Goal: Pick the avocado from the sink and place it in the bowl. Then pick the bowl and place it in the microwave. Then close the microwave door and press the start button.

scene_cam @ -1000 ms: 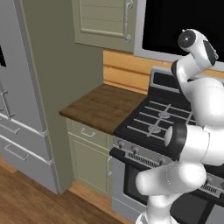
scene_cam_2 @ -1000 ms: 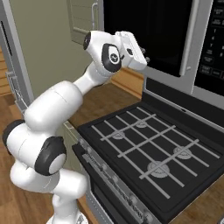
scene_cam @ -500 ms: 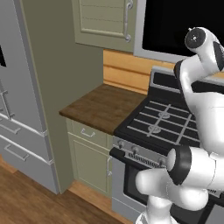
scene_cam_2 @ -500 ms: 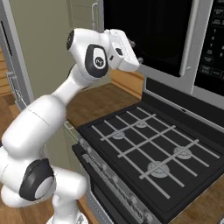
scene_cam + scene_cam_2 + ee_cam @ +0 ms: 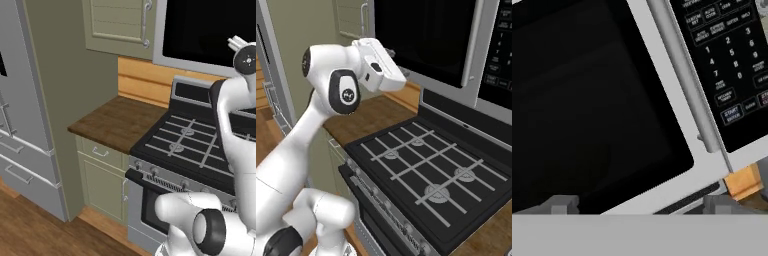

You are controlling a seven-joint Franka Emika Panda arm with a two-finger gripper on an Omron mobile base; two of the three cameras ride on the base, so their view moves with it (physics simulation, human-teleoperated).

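Observation:
The microwave point(image 5: 456, 45) hangs above the stove with the microwave door point(image 5: 592, 105) shut; its black window is dark. The long grey bar handle point(image 5: 684, 75) runs beside the black control strip point(image 5: 727, 60), where the start button point(image 5: 732, 114) sits low on the keypad. My gripper point(image 5: 641, 205) is open just in front of the door's lower frame, below the window, with nothing between its fingertips point(image 5: 559, 204). In the right base view my white hand point(image 5: 378, 65) is raised left of the door. The avocado, the bowl and the sink are out of view.
A black gas stove point(image 5: 426, 160) lies below the microwave. To its left is a wooden counter point(image 5: 117, 122) over beige cabinets. A beige wall cabinet point(image 5: 117, 22) hangs left of the microwave, and a grey fridge point(image 5: 20, 125) stands at the far left.
The arm's elbow has swung up and over, and the hand has drawn a little back, away from the microwave door. The door stays shut.

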